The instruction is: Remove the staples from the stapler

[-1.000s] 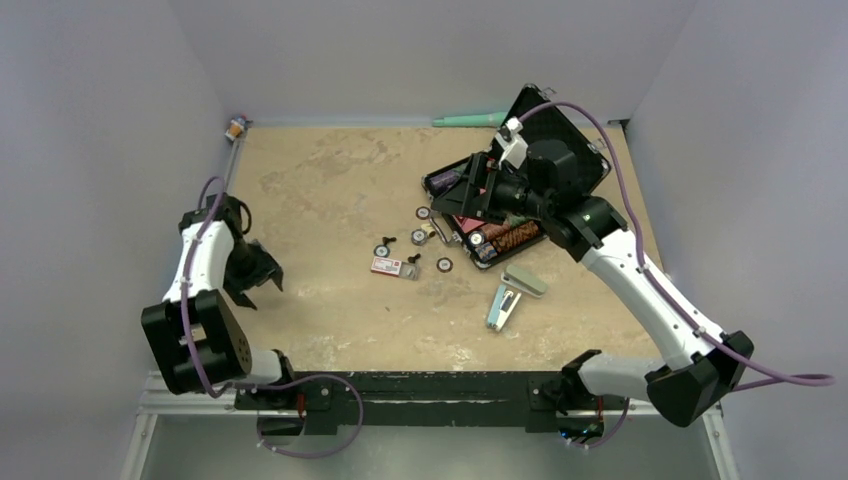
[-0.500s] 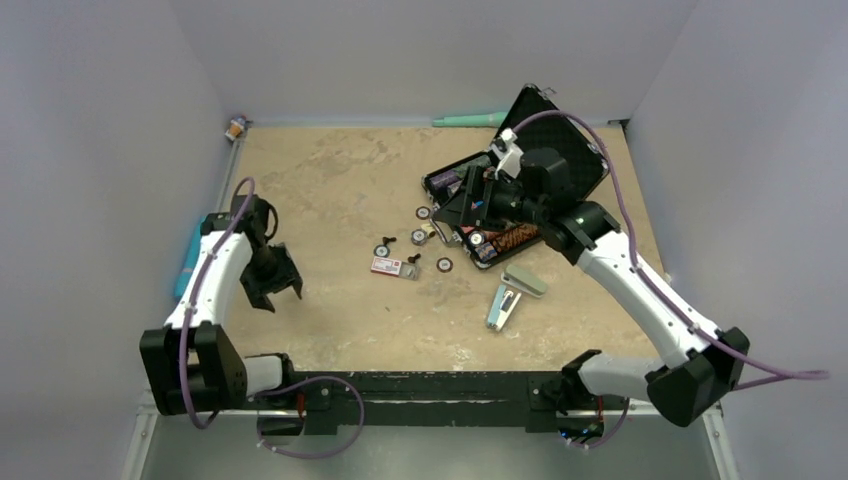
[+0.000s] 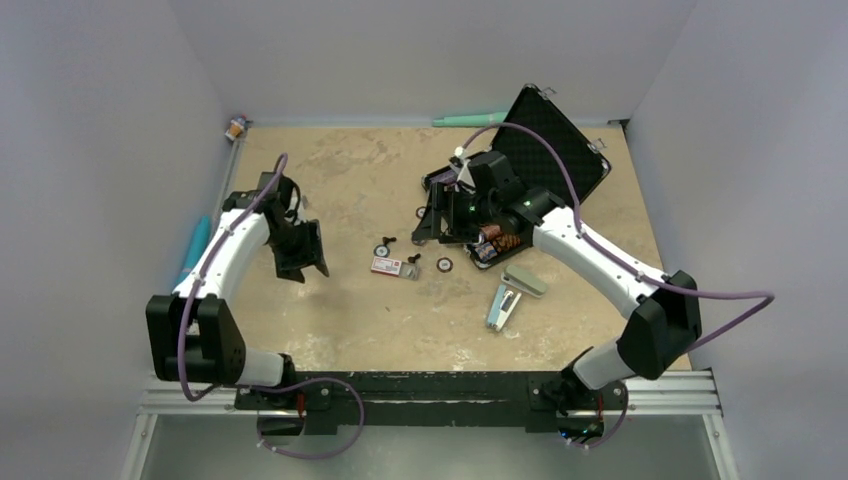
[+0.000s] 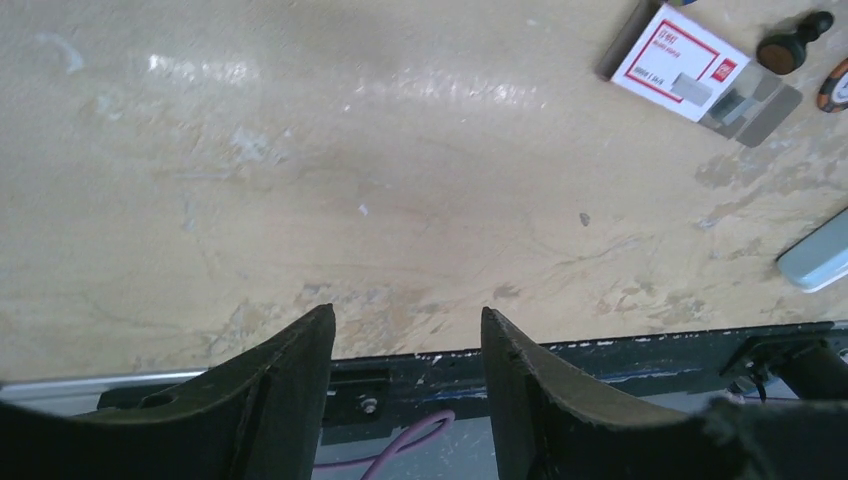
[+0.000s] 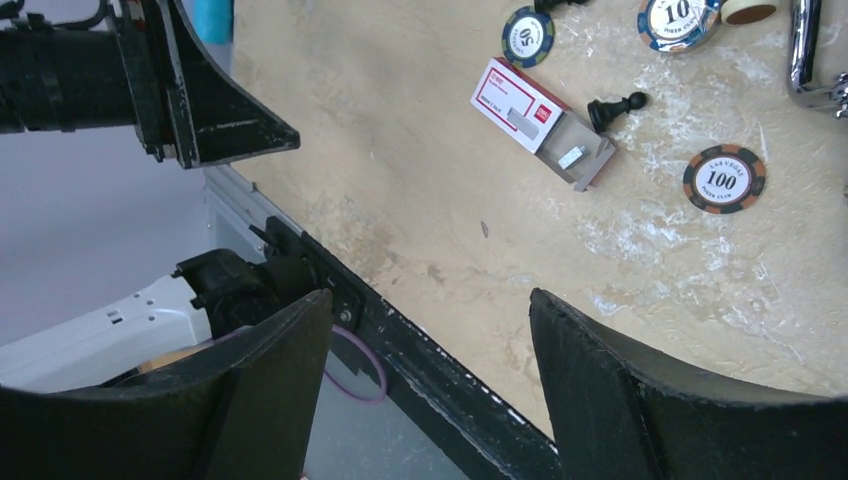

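Stapler (image 3: 505, 303) lies unmoved, hinged open, on the table (image 3: 330, 180), near its right side. Both arms have swung inward; left pincer (image 4: 405, 315) and right pincer (image 5: 430, 300) gape wide, empty, so unloading hasn't begun.

table (image 3: 340, 180) beige | stapler (image 3: 508, 298) open | staple box (image 3: 388, 266) | chips (image 3: 444, 265) | pawns (image 3: 413, 259) | black case (image 3: 555, 140)

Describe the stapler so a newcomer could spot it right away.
Start at the open black case at the far right. Toward the near edge from it, past the chips, the stapler lies by itself on bare tabletop. Unlike the round chips, it is a light-blue oblong, splayed open in a V.
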### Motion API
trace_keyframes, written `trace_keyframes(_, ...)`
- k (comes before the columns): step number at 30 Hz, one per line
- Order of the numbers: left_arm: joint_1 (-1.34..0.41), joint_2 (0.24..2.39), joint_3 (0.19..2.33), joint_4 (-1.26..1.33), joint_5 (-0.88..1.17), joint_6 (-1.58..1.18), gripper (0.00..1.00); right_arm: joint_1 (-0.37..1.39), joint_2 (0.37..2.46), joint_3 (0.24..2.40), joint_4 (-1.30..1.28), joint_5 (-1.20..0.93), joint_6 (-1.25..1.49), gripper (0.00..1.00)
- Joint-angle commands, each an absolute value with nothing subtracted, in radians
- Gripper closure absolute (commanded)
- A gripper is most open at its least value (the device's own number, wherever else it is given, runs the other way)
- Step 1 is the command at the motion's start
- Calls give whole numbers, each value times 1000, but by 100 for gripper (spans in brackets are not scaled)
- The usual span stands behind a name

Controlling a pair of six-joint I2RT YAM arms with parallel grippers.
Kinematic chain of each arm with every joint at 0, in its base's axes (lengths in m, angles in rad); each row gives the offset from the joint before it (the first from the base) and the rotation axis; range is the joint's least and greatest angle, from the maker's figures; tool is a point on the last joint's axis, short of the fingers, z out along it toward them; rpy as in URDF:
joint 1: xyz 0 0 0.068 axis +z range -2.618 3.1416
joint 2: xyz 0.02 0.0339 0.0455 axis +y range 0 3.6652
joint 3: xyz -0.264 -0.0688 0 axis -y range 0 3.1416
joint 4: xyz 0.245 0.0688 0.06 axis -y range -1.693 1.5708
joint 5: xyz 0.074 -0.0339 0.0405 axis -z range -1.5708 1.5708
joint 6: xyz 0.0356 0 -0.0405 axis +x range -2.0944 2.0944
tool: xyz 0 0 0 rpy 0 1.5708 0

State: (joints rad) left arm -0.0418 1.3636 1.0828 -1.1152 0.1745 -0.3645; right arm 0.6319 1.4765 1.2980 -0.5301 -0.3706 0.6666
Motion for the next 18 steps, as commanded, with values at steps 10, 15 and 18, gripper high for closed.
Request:
trace_keyframes(10,-121,1628,1238,-904,293,-287,56,667,1547,1152,-456,-224,761,65)
trace_keyframes(15,-156,1693,1251,-865,295,-296,70,666,1576,1106,-377,-249,755,90)
trace_keyframes(18,-173,1720,1256,-847,289,-289,76,666,1609,1106,-350,-270,749,100)
